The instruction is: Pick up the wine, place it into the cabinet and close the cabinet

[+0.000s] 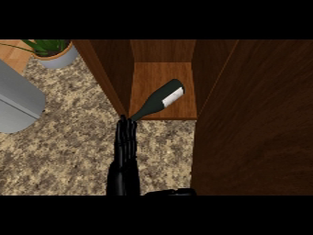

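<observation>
The dark green wine bottle (160,100) with a white label lies on its side on the wooden shelf (153,73) inside the open cabinet, neck pointing down-left to the shelf's front edge. My left hand (124,151) rises from the lower edge over the counter, seen edge-on with straight fingers. Its fingertips (124,120) end right at the bottle's mouth and nothing is curled round the bottle. A black lump (170,192) at the lower edge beside it looks like part of the same hand.
The cabinet's open door (267,119) is a large dark wood panel filling the right side. A grey appliance (6,98) sits at the left and a potted plant (53,51) at the back left. The speckled granite counter (50,156) spreads below.
</observation>
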Available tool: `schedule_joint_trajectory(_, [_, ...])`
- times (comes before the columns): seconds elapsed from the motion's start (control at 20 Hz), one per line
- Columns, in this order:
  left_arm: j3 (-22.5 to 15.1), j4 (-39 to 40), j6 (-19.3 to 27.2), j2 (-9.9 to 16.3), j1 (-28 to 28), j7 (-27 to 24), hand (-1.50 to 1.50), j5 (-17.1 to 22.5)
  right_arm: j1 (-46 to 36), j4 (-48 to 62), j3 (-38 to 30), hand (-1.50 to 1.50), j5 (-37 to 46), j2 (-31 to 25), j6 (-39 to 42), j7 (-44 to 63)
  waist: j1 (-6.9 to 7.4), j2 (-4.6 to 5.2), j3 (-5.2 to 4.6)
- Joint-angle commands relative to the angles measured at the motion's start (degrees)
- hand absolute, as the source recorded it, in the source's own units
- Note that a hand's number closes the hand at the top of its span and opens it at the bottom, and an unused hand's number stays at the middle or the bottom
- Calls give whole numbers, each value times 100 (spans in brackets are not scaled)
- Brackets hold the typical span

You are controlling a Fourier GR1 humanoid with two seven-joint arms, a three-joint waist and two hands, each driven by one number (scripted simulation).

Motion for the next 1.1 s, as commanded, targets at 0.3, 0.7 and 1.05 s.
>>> schedule_joint_trajectory(0.3, [-340,-1383,-324,1024,891,182,-150,-332,562,-218,27,150,-847,11,565,-1,-11,5,4])
schedule_joint_trajectory(0.7, [-114,-2165,-923,1886,1500,130,-150,-242,389,-836,472,150,-705,-71,541,640,-19,5,-5])
schedule_joint_trajectory(1.05, [231,-3007,-1178,2635,2226,-74,-150,-122,1021,-664,1131,150,-1075,113,748,774,4,-11,-2])
